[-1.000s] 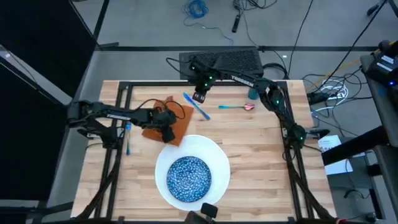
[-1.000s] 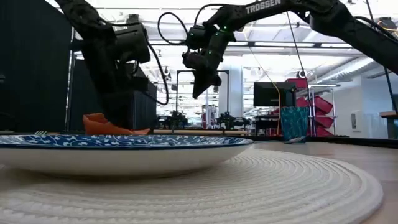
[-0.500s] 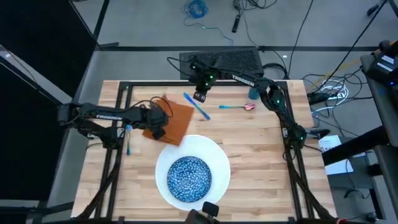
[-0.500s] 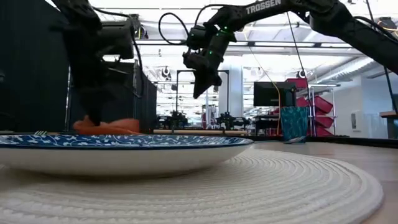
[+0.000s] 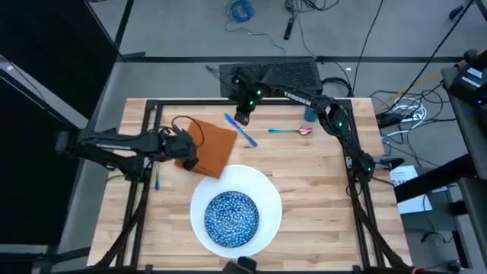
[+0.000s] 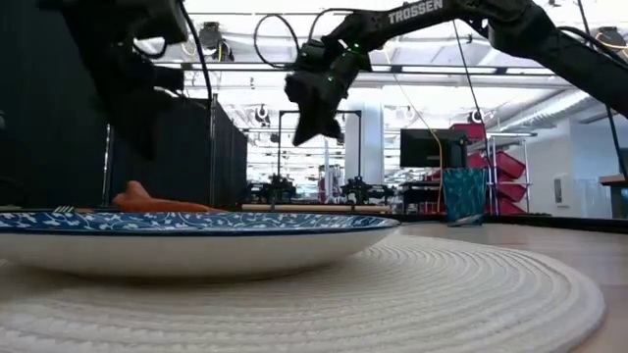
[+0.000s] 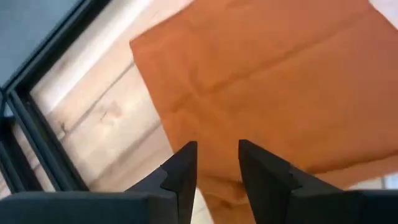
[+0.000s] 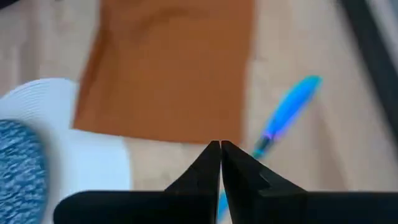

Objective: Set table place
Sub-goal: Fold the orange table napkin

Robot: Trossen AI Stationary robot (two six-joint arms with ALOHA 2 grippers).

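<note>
The orange napkin [image 5: 210, 144] lies spread flat on the table [image 5: 319, 198], its near corner over the rim of the white round placemat [image 5: 262, 186]. The blue speckled plate [image 5: 230, 217] sits on that placemat. My left gripper [image 7: 214, 163] hangs open above the napkin's left edge [image 7: 186, 118], clear of it [image 6: 140, 147]. My right gripper [image 5: 242, 116] is shut and hovers over the far end of a light-blue piece of cutlery [image 8: 287, 106]. The teal cup [image 5: 310, 114] stands at the far right.
A spoon with a pink end [image 5: 289, 131] lies right of the blue cutlery. Another blue piece [image 5: 156, 171] lies by the left rail under my left arm. Bare wood shows right of the placemat [image 5: 319, 175]. Black rails frame the tabletop.
The napkin, bunched up a second ago, now lies spread out flat. My left gripper has drawn back toward the table's left edge and risen off the napkin. My right gripper has stayed above the blue cutlery.
</note>
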